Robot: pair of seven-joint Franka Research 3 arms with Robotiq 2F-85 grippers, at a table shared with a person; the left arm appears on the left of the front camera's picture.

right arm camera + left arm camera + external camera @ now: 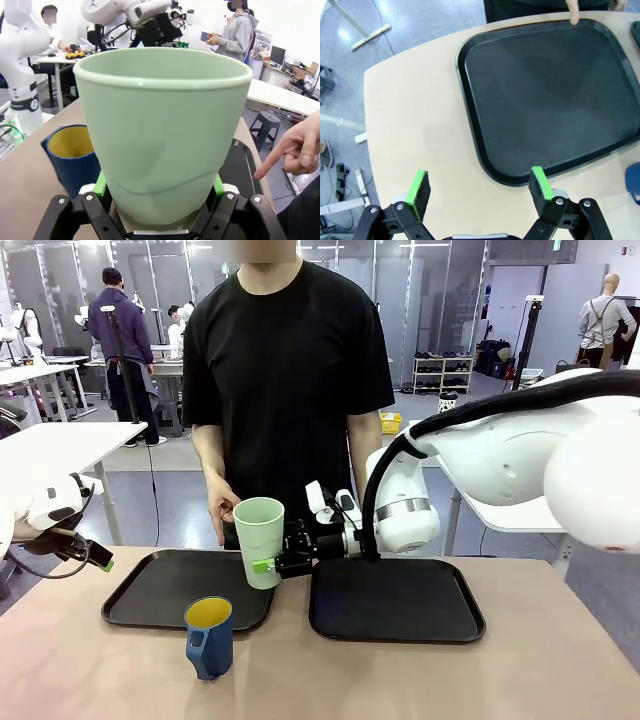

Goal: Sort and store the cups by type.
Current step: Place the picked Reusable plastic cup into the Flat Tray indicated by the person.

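Observation:
My right gripper (265, 565) is shut on the lower part of the tall mint-green tumbler (260, 540), holding it upright above the right edge of the left black tray (150, 590). In the right wrist view the tumbler (162, 135) sits between that gripper's (159, 186) green pads. The dark blue mug (209, 637) with a yellow inside stands on the table in front of the left tray; it is also in the right wrist view (72, 157). My left gripper (100, 562) hangs open at the far left, and in its own view (480, 187) it is empty.
A second black tray (395, 600) lies right of centre. The left tray (545, 90) lies bare to the right of my left gripper. A person stands at the far side, one hand (222, 510) pointing down at the left tray's far edge; the same hand (295, 150) is in the right wrist view.

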